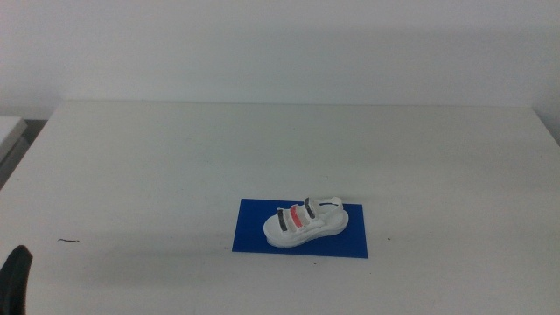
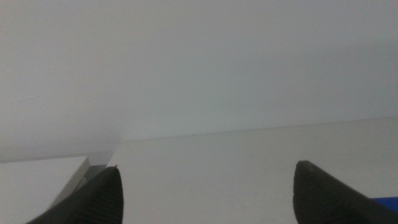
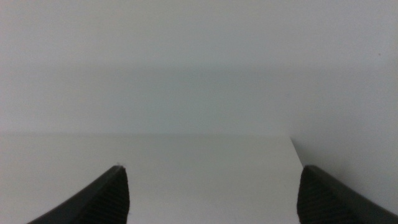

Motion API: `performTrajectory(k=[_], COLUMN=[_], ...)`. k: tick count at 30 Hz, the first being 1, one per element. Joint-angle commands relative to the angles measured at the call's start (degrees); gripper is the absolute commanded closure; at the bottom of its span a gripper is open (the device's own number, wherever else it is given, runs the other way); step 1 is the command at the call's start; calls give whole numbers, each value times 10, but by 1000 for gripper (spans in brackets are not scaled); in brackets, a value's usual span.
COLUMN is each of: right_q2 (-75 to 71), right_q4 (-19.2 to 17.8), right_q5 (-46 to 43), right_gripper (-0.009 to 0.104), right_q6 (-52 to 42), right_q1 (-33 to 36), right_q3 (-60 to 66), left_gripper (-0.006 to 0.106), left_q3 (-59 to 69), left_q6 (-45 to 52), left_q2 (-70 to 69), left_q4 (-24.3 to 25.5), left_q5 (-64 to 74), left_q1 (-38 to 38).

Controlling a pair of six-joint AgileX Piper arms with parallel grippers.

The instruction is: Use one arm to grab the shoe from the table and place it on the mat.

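The white shoe (image 1: 304, 220) with one red strap between two dark ones lies on its sole on the deep blue mat (image 1: 255, 234), near the middle of the white table (image 1: 175, 157). No gripper touches it. My left gripper (image 2: 205, 193) is open and empty; a dark part of it shows at the bottom left corner of the middle view (image 1: 16, 278), far left of the mat. A sliver of the mat (image 2: 388, 201) shows in the left wrist view. My right gripper (image 3: 211, 196) is open and empty, out of the middle view.
The table's far edge meets a plain white wall. A small dark mark (image 1: 68, 240) lies on the table at the left. A second white surface (image 1: 10, 131) stands beyond the table's left edge.
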Motion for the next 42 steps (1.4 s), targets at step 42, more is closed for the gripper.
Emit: performTrajectory(k=[42], right_q2=[-286], right_q4=[50], right_q5=[-97], right_gripper=[3], right_q6=[-37], right_q1=[62], right_q3=[344], left_gripper=[7], left_q3=[0], left_q6=[-1], left_q2=[3], left_q4=[-1], left_q5=[-7], left_q1=[0])
